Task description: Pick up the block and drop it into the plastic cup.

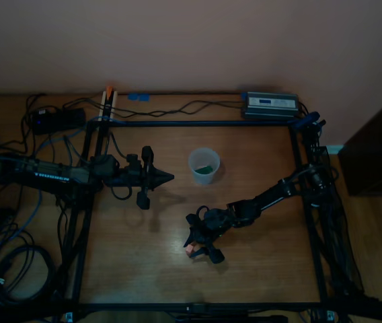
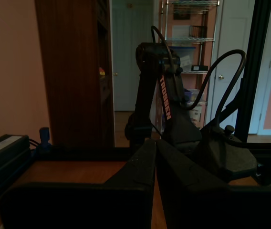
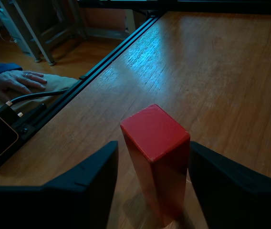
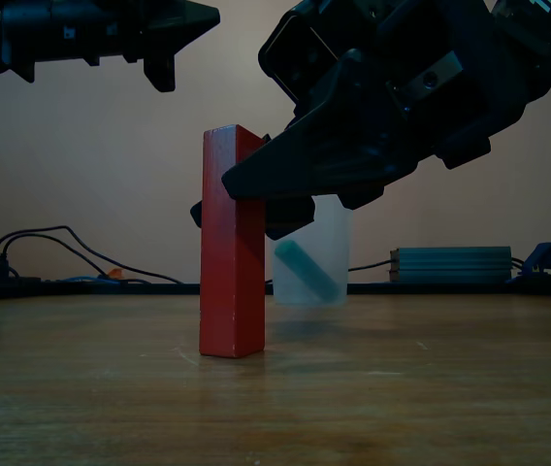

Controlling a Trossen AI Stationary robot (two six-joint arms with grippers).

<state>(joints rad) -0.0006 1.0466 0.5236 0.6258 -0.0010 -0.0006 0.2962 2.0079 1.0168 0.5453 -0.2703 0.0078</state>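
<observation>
The block (image 3: 157,143) is a red wooden piece standing upright on end on the wooden table (image 3: 221,71); from above only its small top (image 1: 189,248) shows. My right gripper (image 1: 196,243) is open, one finger (image 3: 85,179) on each side of the block with a gap at both. In the exterior view the gripper hangs around the block's (image 4: 232,254) upper half. The translucent plastic cup (image 1: 204,165) stands upright farther back, and a small green piece (image 4: 305,270) lies inside it. My left gripper (image 1: 169,177) is shut, holds nothing, and hovers above the table beside the cup.
A black frame (image 1: 191,123) borders the table. A grey power box (image 1: 270,105) and cables (image 1: 16,202) lie along the back and the top view's left. A person's hand (image 3: 16,81) rests just beyond the table's rail near the right arm.
</observation>
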